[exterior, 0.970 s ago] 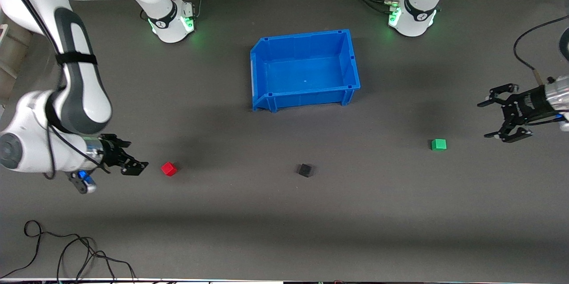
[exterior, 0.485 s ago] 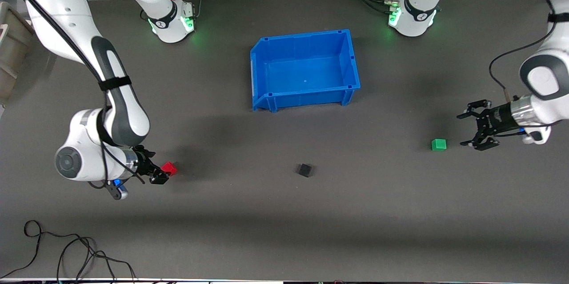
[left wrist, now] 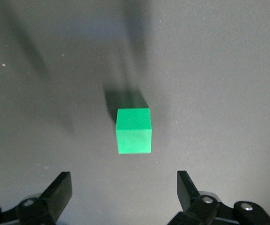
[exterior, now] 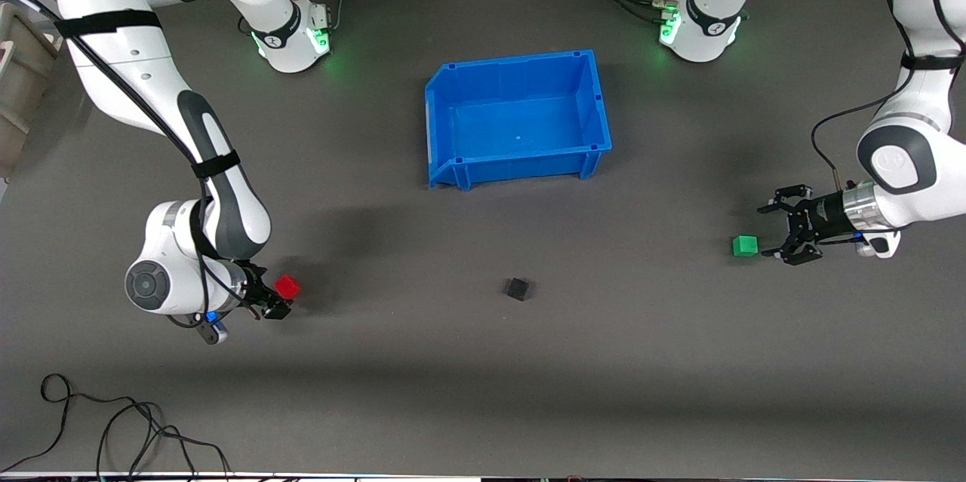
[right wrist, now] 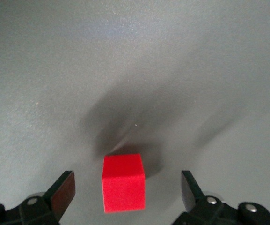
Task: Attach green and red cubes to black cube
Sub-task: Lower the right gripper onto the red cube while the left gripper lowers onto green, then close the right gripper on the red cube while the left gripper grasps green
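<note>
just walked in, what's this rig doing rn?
Both arms are going for cubes. The right gripper is open at the red cube, which sits on the table below its fingers, not gripped yet. The left gripper is open beside the green cube, just short of it. The black cube sits untouched between them, nearer the camera than the blue bin. Nothing is attached yet.

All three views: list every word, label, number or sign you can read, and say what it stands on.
None can be read.
The green cube, red cube, black cube and blue bin bear no text.
Dark marks on the arms' base collars are too small to read.
</note>
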